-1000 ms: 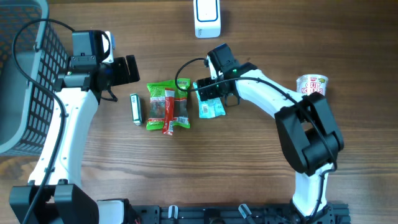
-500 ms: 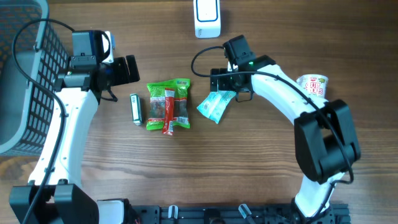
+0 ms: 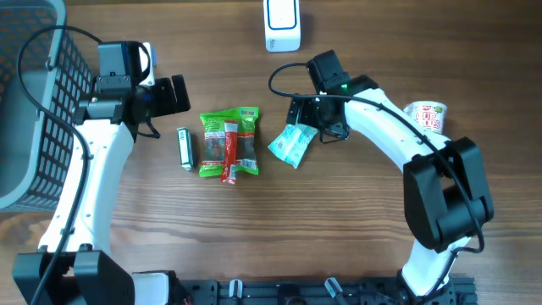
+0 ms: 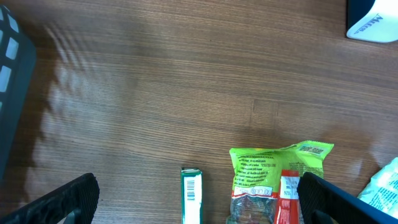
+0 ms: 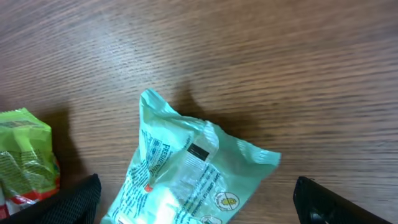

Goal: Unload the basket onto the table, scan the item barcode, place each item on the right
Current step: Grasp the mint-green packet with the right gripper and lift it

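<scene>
Wood-grain tabletop (image 3: pixel 339 220) is stretching away from us. Near the middle, a pale teal crinkled plastic packet (image 5: pixel 186 174) is lying flat and tilted, printed side facing up, probably so a code can be found. A small dark patch is showing on it, too small to read. Our right gripper (image 3: pixel 315 127) is hovering over the packet's far end, jaws standing wide, holding nothing. Leftward, a green foil snack pouch (image 3: pixel 229 142) and a slim green-and-white box (image 3: pixel 185 148) are waiting. Our left gripper (image 3: pixel 169 95) is idling beyond them, jaws wide and empty. Farthest off, a white block-shaped scanner (image 3: pixel 283 24) is sitting at the back edge, where we judge the packet needs presenting.
</scene>
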Controlling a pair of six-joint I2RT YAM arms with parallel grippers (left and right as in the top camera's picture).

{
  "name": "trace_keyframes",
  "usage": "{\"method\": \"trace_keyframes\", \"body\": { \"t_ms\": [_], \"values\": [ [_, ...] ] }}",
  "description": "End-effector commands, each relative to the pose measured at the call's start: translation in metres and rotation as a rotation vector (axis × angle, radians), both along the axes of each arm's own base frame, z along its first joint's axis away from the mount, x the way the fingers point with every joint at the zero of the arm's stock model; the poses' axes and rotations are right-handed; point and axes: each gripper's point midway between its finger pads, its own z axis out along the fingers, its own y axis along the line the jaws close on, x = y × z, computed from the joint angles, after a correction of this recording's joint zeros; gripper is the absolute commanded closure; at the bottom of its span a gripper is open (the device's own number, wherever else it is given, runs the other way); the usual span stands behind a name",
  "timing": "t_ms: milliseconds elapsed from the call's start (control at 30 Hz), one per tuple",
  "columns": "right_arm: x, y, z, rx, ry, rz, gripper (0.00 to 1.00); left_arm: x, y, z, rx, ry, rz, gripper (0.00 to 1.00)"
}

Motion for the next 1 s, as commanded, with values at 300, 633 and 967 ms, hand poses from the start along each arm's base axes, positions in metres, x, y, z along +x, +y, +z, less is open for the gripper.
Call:
{"method": "trace_keyframes", "body": {
  "t_ms": [300, 633, 967],
  "values": [
    [-0.016, 0.003, -0.021, 0.123, 0.067, -0.093, 0.19, 0.001, 0.002, 0.001, 0.009, -0.003, 0.005, 0.00],
    [-0.012, 0.001, -0.023, 0.164, 0.060, -0.098, 0.45, 0.001, 0.002, 0.001, 0.009, -0.003, 0.005, 0.00],
    [-0.012, 0.008, -0.037, 0.248, -0.010, -0.034, 0.74, 0.001, 0.002, 0.001, 0.009, -0.004, 0.005, 0.00]
  ]
}}
